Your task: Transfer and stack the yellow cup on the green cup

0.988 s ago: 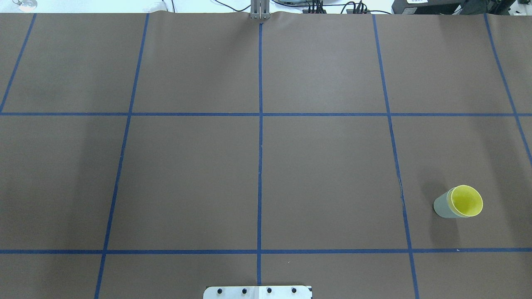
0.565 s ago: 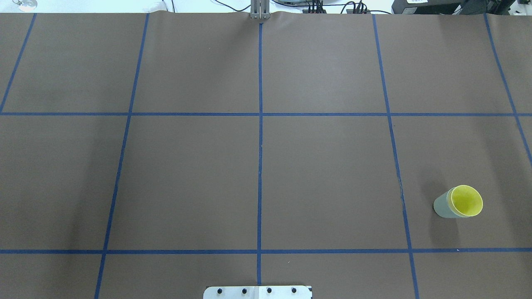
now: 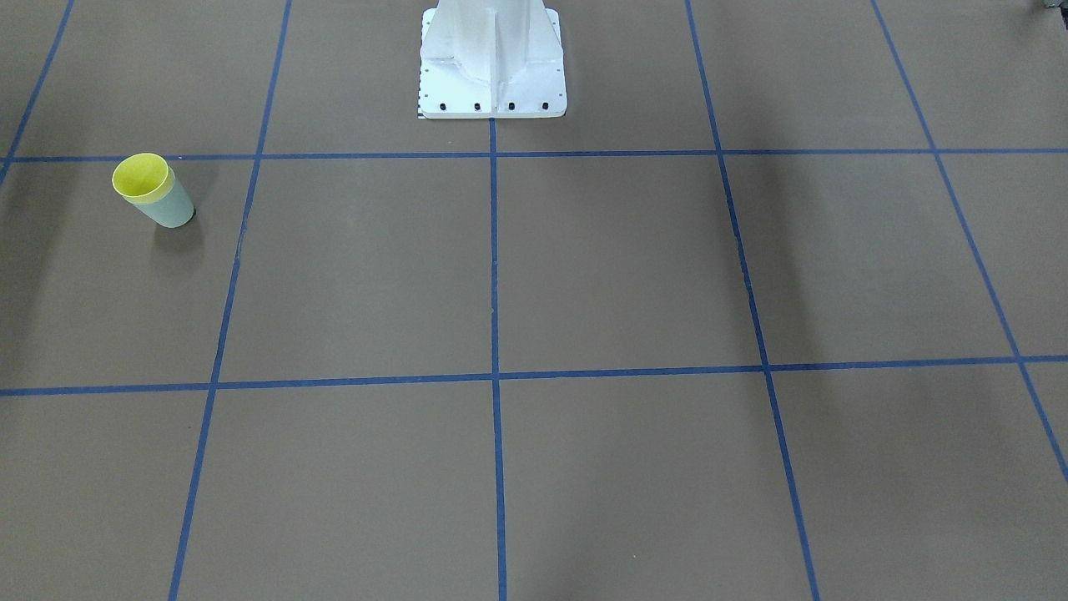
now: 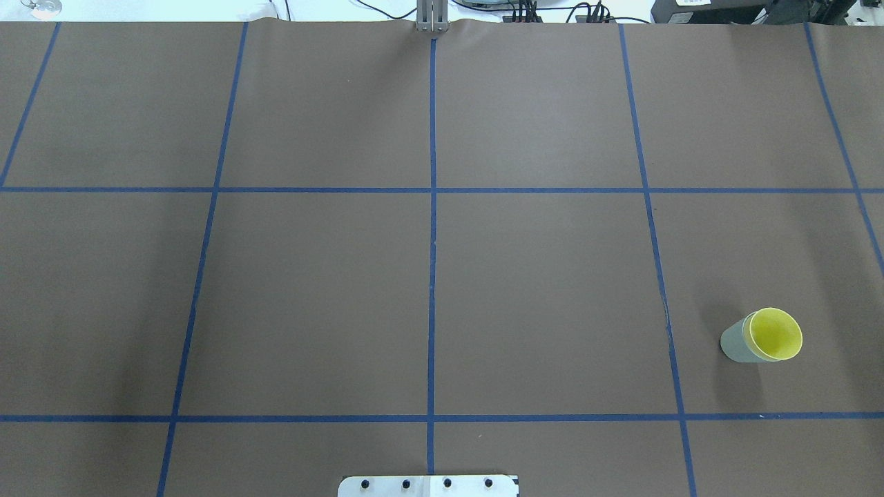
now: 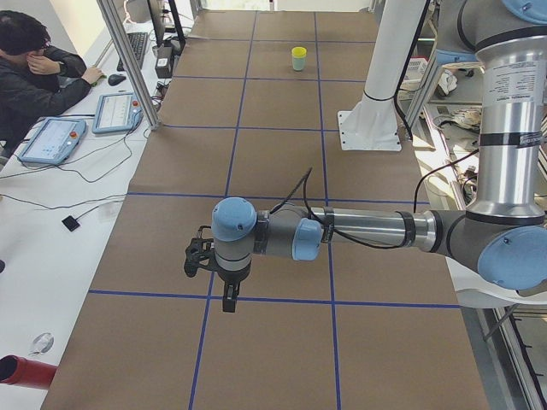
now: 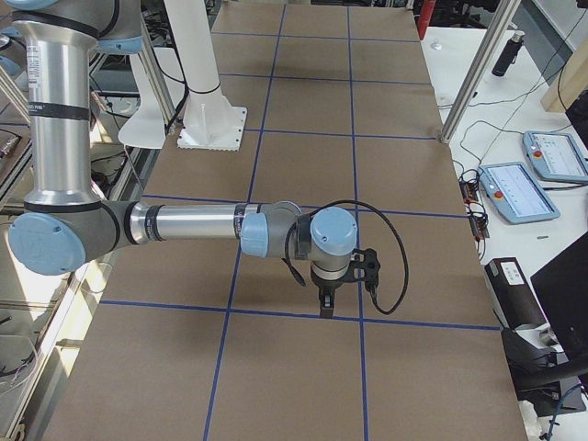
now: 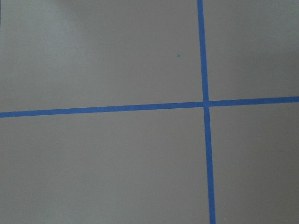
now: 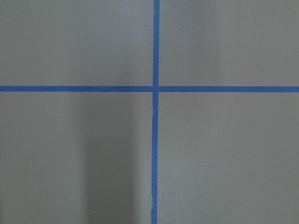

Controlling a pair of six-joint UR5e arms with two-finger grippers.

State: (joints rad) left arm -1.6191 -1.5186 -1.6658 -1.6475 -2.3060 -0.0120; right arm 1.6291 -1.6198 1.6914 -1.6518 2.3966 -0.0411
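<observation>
Nothing is seen to have shifted in the overhead view since the earlier frames: the yellow cup (image 4: 775,336) is nested upright inside the green cup (image 4: 733,347), on the right side of the table (image 4: 311,297), so the stacking is judged done. The left gripper (image 5: 228,304) and the right gripper (image 6: 322,310) are held well apart from the pair; whether they are spread or pressed together cannot be told from the side views. The stack is judged light, thin-walled, smooth and easily tipped; if taken again, it is best pinched across the yellow rim band, one finger inside
</observation>
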